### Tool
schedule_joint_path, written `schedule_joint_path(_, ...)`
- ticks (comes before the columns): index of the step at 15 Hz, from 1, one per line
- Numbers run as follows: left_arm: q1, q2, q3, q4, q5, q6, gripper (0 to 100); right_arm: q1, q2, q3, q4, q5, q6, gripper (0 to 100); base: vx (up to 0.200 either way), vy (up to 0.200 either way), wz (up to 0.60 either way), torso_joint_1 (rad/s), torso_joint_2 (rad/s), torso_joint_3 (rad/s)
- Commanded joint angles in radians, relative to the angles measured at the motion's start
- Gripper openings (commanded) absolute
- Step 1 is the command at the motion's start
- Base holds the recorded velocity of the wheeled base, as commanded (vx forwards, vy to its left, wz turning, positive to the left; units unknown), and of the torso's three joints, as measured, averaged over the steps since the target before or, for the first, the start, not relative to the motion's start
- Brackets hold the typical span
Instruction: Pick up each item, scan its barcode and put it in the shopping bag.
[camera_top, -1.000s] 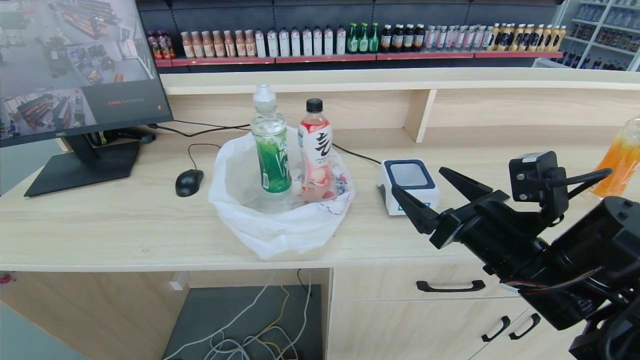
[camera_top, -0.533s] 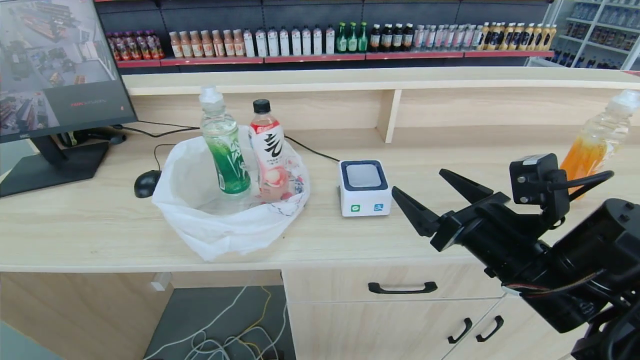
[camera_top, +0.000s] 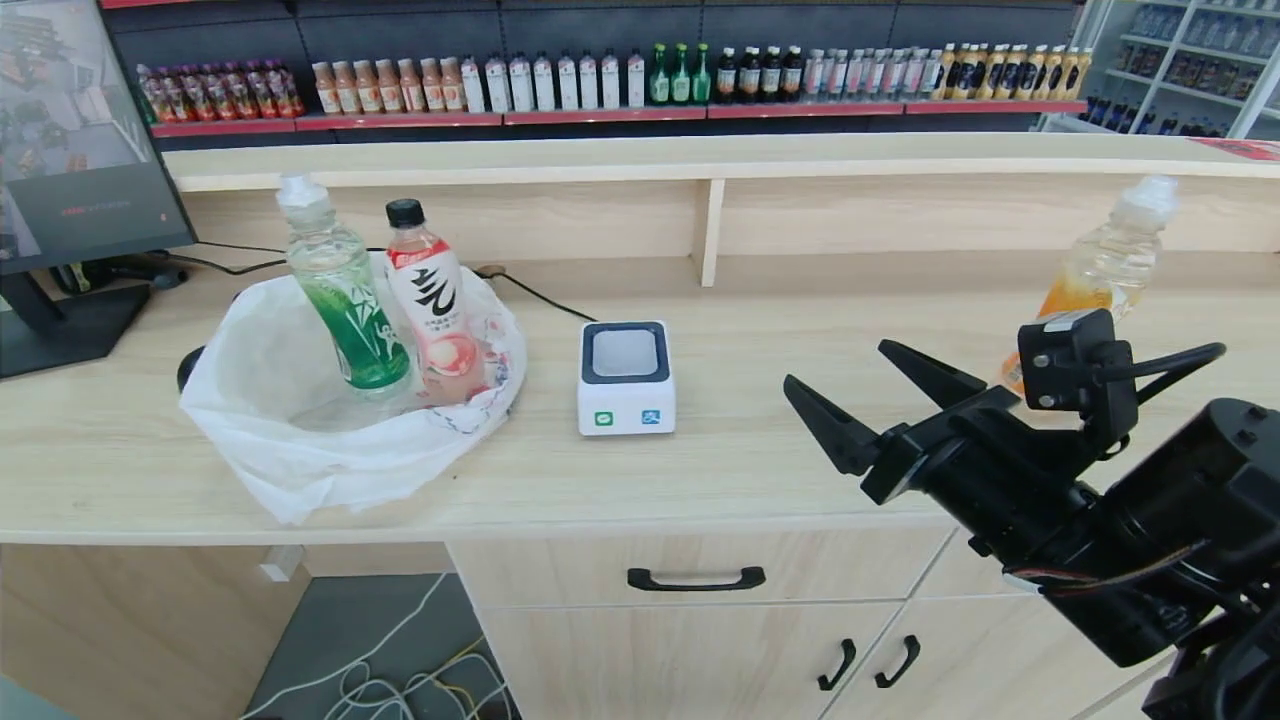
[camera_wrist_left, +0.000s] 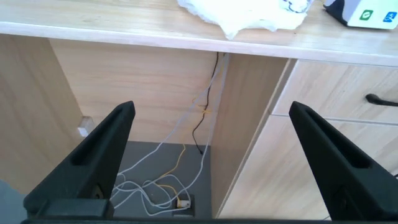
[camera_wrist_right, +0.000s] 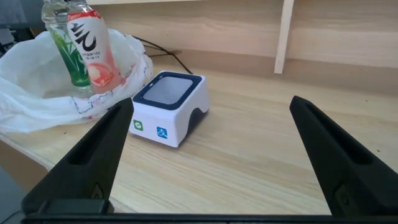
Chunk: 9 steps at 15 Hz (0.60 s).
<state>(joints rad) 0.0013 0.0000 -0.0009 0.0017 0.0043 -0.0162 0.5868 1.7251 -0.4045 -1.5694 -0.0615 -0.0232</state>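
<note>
On the counter, toward the robot's left, the white shopping bag is sitting with its mouth open. Two bottles are standing upright inside it, side by side: a green-label bottle and a pink-label bottle. Judging by that, two items are looking done. Whether they were scanned can't be told.

The scanner is sitting just beside the bag on its right, window facing up, nothing over it.

The remaining item is the orange bottle. It is standing upright at the far right of the counter, well apart from the scanner and bag, with its lower part hidden behind the right arm. Nothing is touching it.

The right gripper is hovering near the counter's front edge, between the scanner and the orange bottle. Its jaws are spread wide and it is carrying nothing. It is pointing toward the scanner and bag, so away from the orange bottle.

The left gripper is hanging below counter level, facing the open bay with loose cables. Its fingers are wide apart and it is holding nothing.

Progress estimate: two of the three visible items are bagged, one full cycle is left. The orange bottle is needing a pick, a barcode pass over the scanner window, then a drop into the bag. The right arm is looking like the closer one, but it is needing to swing back right first. The bag is already getting crowded, so a third upright bottle is risking a knock against the other two.
</note>
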Motion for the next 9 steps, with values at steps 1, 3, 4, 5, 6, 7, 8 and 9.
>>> schedule_joint_path(1,0.000,0.000,-0.001,0.000,0.000,-0.001,100,0.001,0.005,-0.001,-0.001,0.000,0.000,100,0.000,-0.200,0.00,0.002,0.00,0.002)
schedule_joint_path(3,0.000,0.000,0.001,0.000,0.000,0.001,100,0.001,0.004,0.001,-0.001,0.000,0.000,100,0.000,-0.200,0.00,0.000,0.00,0.000)
schedule_joint_path(4,0.000,0.000,-0.001,0.000,0.000,0.001,100,0.001,0.004,0.001,-0.001,0.000,0.000,100,0.000,-0.200,0.00,-0.002,0.00,0.002)
schedule_joint_path(5,0.000,0.000,0.001,0.000,0.000,-0.001,100,-0.001,0.004,0.001,-0.001,0.000,0.000,100,0.000,-0.200,0.00,-0.002,0.00,0.002)
schedule_joint_path(6,0.000,0.000,0.001,0.000,0.000,0.001,100,-0.016,0.005,-0.001,-0.001,0.000,0.000,100,0.000,-0.200,0.00,0.002,0.01,0.002)
schedule_joint_path(7,0.000,0.000,0.001,0.000,0.000,0.001,100,-0.033,0.007,0.001,-0.001,0.000,0.000,100,0.000,-0.200,0.00,0.002,0.00,0.007)
schedule_joint_path(8,0.000,0.000,0.001,0.000,0.000,-0.001,100,-0.042,0.007,0.003,-0.001,-0.001,-0.001,100,0.000,-0.200,0.00,-0.007,0.01,0.002)
schedule_joint_path(9,0.000,0.000,0.001,0.000,0.000,-0.001,100,-0.050,0.008,0.009,-0.001,-0.018,-0.001,100,0.000,-0.200,0.00,0.002,0.00,-0.002)
